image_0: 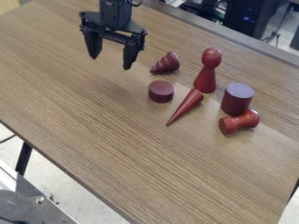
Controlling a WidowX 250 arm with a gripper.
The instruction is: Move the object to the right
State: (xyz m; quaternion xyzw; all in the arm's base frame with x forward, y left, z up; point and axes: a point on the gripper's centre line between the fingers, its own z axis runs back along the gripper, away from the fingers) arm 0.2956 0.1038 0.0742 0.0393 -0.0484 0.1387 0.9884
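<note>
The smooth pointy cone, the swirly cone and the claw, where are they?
Smooth cone (187, 106): camera view, middle of its side.
Swirly cone (168, 64): camera view, on its ridges.
Claw (111, 63): camera view, midway between its fingertips.

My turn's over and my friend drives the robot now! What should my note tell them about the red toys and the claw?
Gripper: open, empty, over the table's upper left part.
Toys, all on the table: ridged cone, short disc, pawn shape, smooth cone lying down, tall cylinder, spool beside it.
Done: no toy is gripped; I can't tell if any was moved.
Left: probably pick one and move it right. The job doesn't say which, so ask first.
</note>
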